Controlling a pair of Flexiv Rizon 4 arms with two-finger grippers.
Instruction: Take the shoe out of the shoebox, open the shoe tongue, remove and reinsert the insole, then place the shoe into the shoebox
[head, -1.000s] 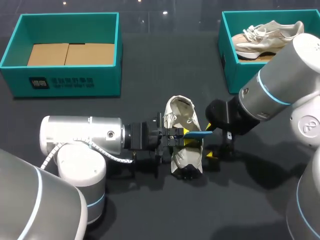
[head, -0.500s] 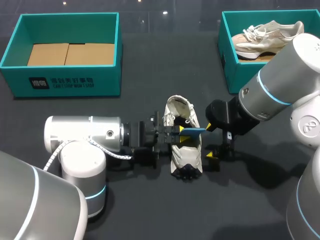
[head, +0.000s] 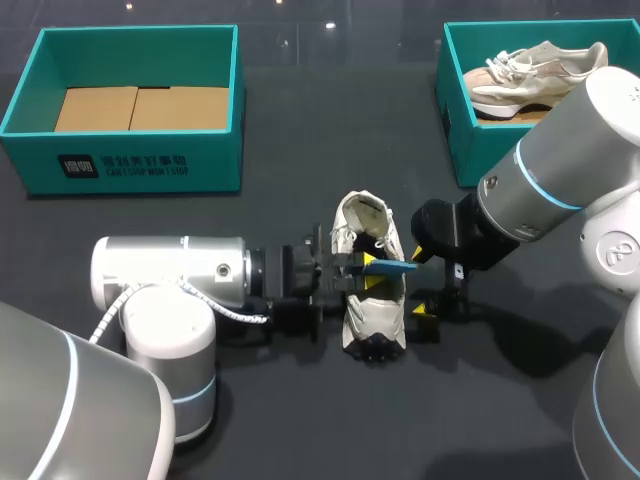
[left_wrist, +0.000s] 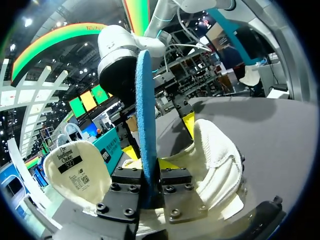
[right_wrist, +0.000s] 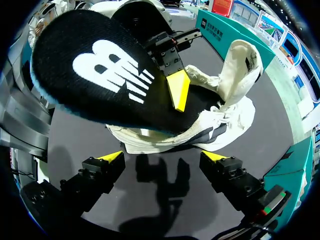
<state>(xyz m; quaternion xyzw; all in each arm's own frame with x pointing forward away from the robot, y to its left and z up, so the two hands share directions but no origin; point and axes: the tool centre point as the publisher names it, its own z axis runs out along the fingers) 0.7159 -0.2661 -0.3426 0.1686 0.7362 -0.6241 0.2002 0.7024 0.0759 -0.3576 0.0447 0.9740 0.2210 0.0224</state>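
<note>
Pinching the insole (left_wrist: 144, 115) on edge, the left fingers (left_wrist: 126, 186) clamp it over the shoe (head: 372, 312), which lies mid-worktop (head: 300, 420). The right fingers (right_wrist: 107, 165) hang spread and empty just beside the shoe. Thin, light and floppy, the insole likely needs a heel-end grip.

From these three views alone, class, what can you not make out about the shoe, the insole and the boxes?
- Head view: the inside of the shoe, covered by the insole and left gripper.
- Head view: the second shoe in the right box, partly behind the right arm.
- Left wrist view: the insole's faces; it shows edge-on.
- Right wrist view: much of the shoe, behind the insole.
</note>
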